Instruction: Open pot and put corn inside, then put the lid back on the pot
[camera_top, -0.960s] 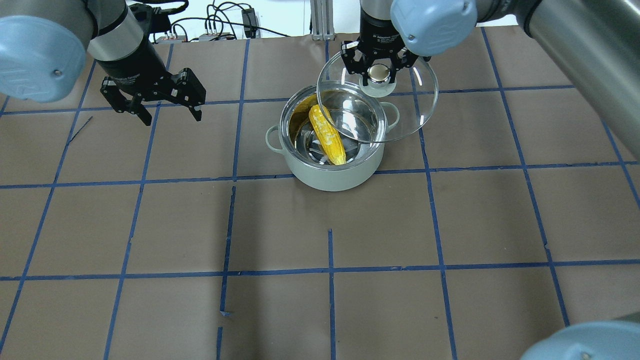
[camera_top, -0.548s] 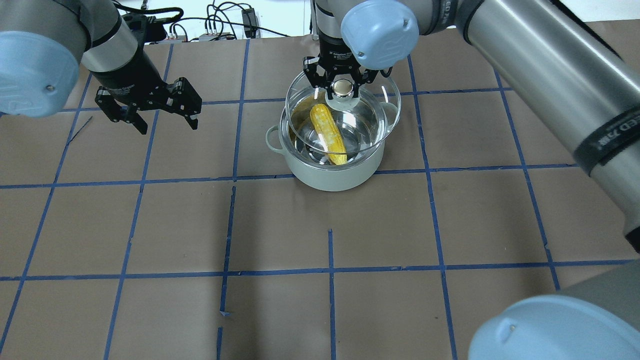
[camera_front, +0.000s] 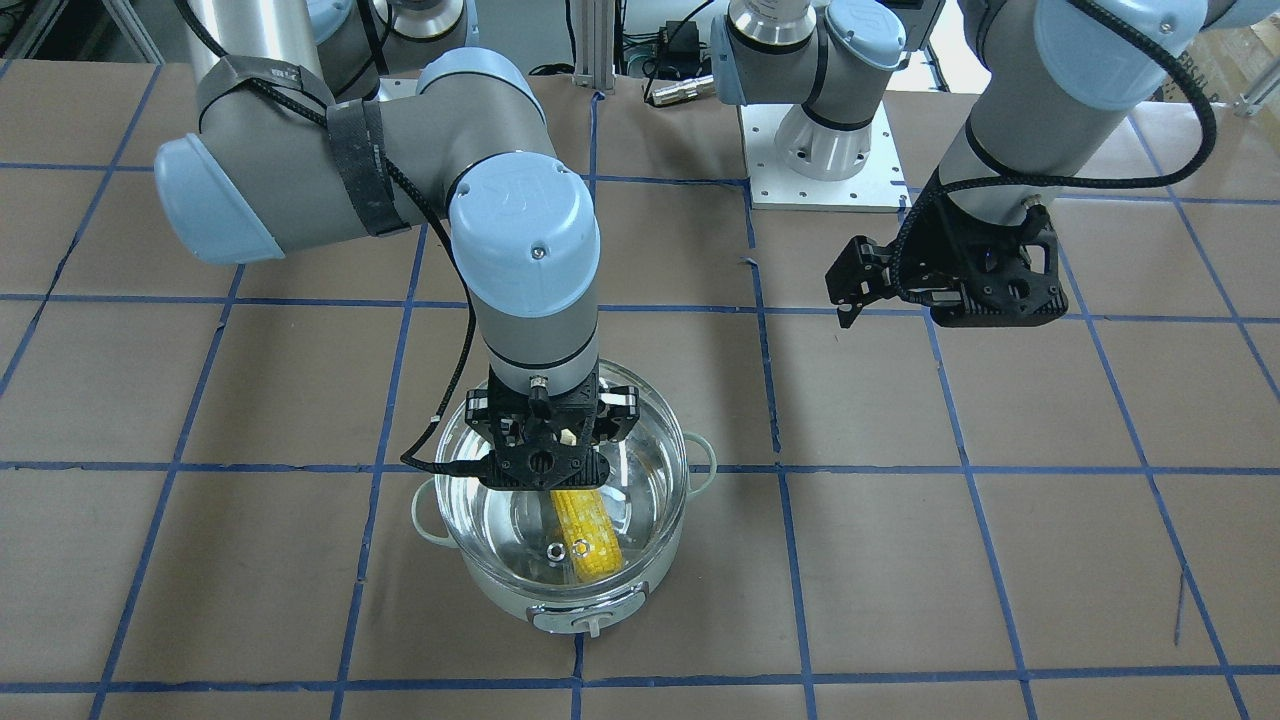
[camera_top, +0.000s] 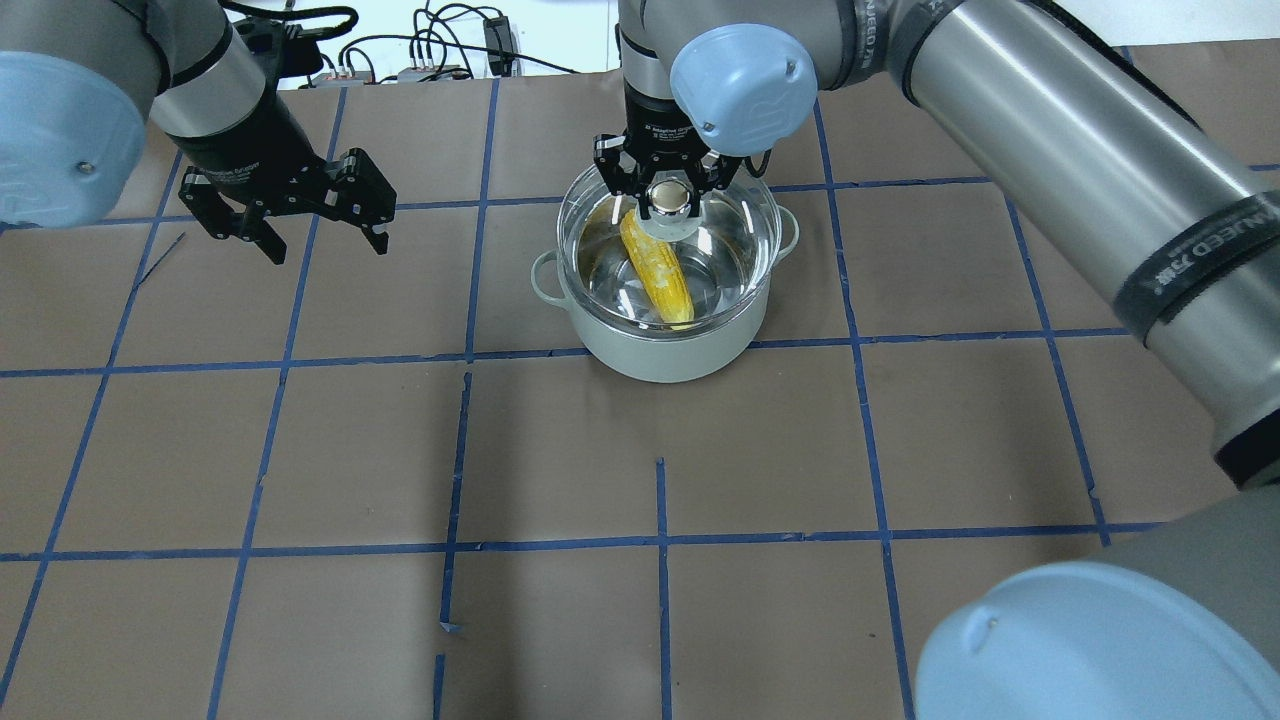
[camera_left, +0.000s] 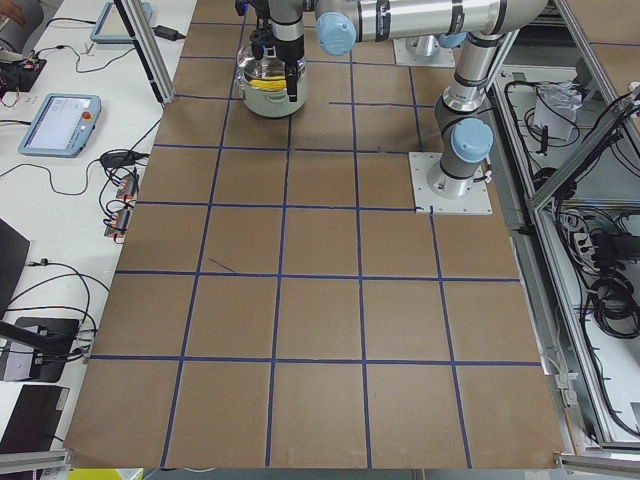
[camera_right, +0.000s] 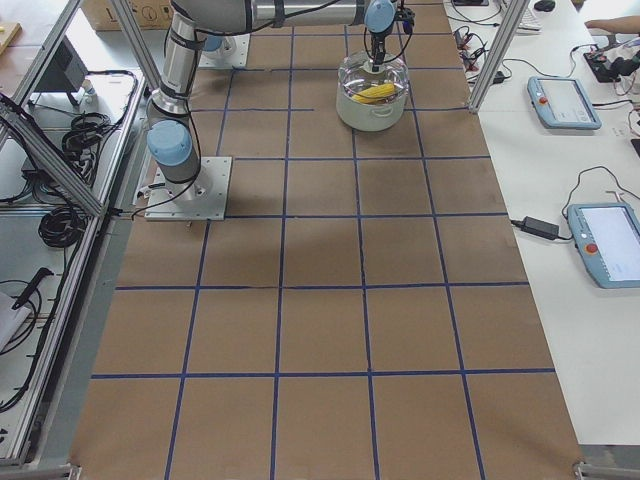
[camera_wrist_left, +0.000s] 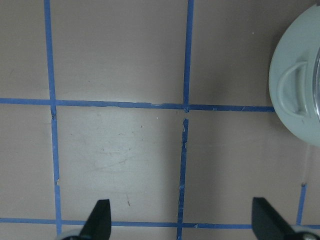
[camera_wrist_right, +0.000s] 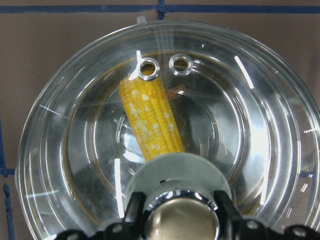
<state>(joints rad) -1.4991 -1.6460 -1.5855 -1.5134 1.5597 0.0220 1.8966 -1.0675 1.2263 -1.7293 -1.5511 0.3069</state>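
The pale mint-white pot (camera_top: 655, 350) stands in the table's middle back, its control knob (camera_front: 590, 625) facing the operators' side. The yellow corn (camera_top: 657, 275) lies inside it, seen through the glass in the right wrist view (camera_wrist_right: 150, 122). The clear glass lid (camera_top: 740, 250) sits over the pot's mouth (camera_front: 480, 520). My right gripper (camera_top: 668, 197) is shut on the lid's knob (camera_wrist_right: 182, 220). My left gripper (camera_top: 320, 230) is open and empty, hovering well to the pot's left; its fingertips (camera_wrist_left: 97, 222) show over bare paper.
Brown paper with a blue tape grid (camera_top: 660, 540) covers the table. Cables and a power strip (camera_top: 440, 50) lie beyond the back edge. One pot handle (camera_wrist_left: 295, 92) shows at the right of the left wrist view. Tablets (camera_right: 605, 240) rest on side benches.
My right gripper has carried the lid leftward and down from beside the pot to directly over its mouth. My left gripper has drifted slightly left, still open.
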